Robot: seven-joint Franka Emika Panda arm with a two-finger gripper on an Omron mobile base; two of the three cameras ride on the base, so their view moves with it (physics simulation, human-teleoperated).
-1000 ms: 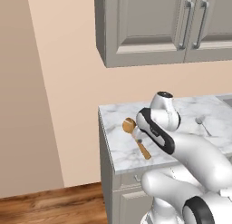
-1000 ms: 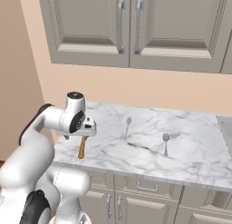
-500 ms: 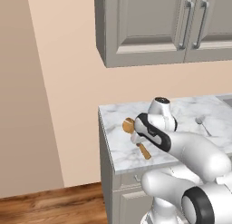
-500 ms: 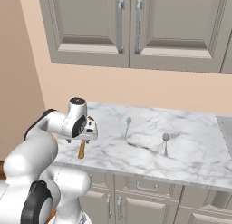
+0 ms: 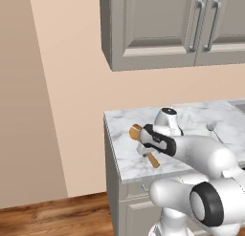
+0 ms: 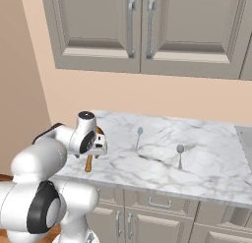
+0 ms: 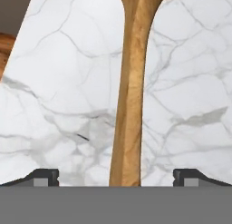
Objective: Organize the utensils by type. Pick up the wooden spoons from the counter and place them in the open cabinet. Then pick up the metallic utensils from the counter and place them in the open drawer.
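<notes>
A large orange-brown wooden spoon (image 5: pixel 136 132) lies near the left end of the white marble counter (image 5: pixel 125 161), its handle (image 6: pixel 89 163) pointing toward the front edge. My gripper (image 6: pixel 99 151) hangs low over it, open. In the hand view the handle (image 7: pixel 129 105) runs straight up between my two dark fingertips (image 7: pixel 45 177), which stand well apart on either side of it, just above the marble (image 7: pixel 59 82). Further right on the counter (image 6: pixel 211 158) lie a pale teal spoon (image 6: pixel 139 136) and a silver-grey spoon (image 6: pixel 179 154). The open cabinet and the open drawer are out of view.
Grey-beige upper cabinets (image 6: pixel 142 30) with shut doors hang over the counter. Lower fronts with a bar handle (image 6: pixel 159 204) sit under the slab. The counter's left edge (image 5: pixel 108 149) drops to a wooden floor (image 5: pixel 52 216) beside a beige wall.
My hand has come down and a little forward toward the wooden spoon's handle. The jaws have stayed open, and the spoons have not moved.
</notes>
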